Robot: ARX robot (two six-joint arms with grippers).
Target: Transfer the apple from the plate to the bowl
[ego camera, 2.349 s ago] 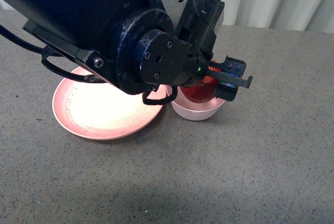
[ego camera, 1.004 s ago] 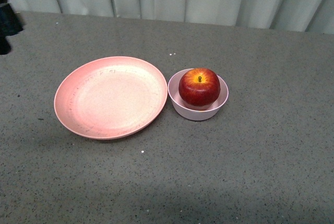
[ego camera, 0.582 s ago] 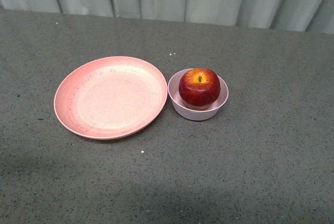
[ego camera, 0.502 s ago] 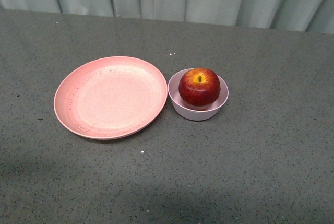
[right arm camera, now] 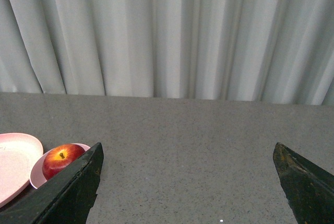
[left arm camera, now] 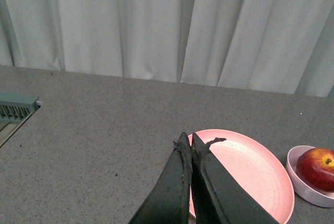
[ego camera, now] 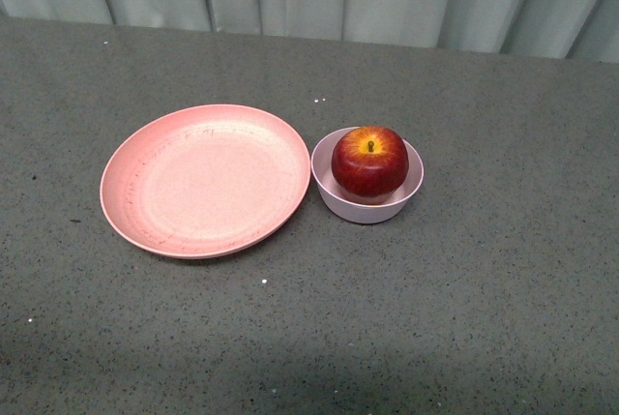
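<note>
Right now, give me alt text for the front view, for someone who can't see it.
A dark red apple sits stem-up in a small pale pink bowl on a grey speckled table. An empty salmon-pink plate lies just left of the bowl; no arm shows.

bowl (ego camera: 367,204) hides the apple (ego camera: 369,160) underside; arms unseen in front view.

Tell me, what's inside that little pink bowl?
The bowl holds one red apple, stem up, rising well above the rim. The apple covers most of the bowl's floor, so anything beneath it cannot be seen. The plate beside it holds nothing.
</note>
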